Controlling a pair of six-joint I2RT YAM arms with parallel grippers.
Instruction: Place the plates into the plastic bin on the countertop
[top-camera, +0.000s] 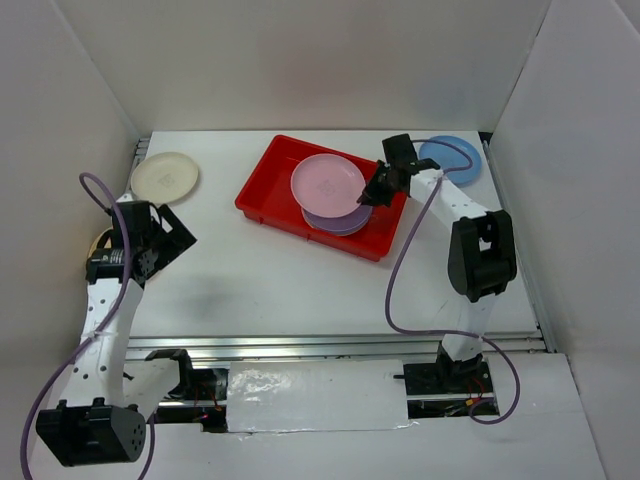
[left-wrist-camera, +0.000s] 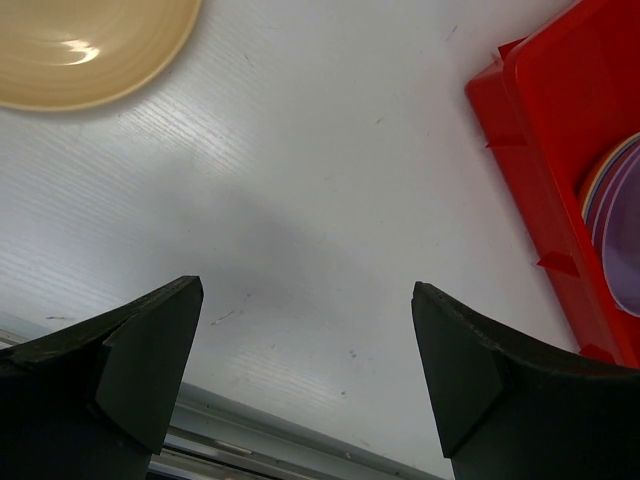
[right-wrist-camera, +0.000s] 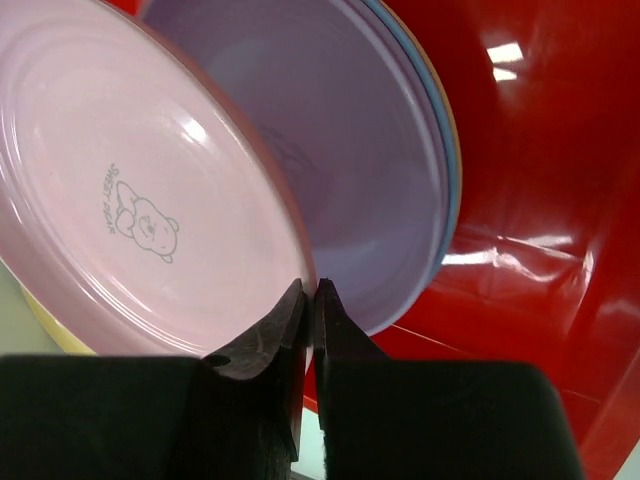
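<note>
Gripping the rim of the pink plate (right-wrist-camera: 130, 200), the right gripper (right-wrist-camera: 310, 298) holds it tilted over the purple plate (right-wrist-camera: 350, 150) in the bin (top-camera: 262, 192); its bear print (right-wrist-camera: 145, 222) carries lettering too small to read. The left gripper (left-wrist-camera: 305, 290) hangs spread wide over bare countertop (top-camera: 300, 290) in front of the cream plate (top-camera: 165, 177), left of the bin.

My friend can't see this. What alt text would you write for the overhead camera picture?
The right gripper holds a pink plate by its rim above a purple plate lying in a red bin on a white countertop. A blue plate lies at back right, and a cream plate at back left, beyond the left gripper.
</note>
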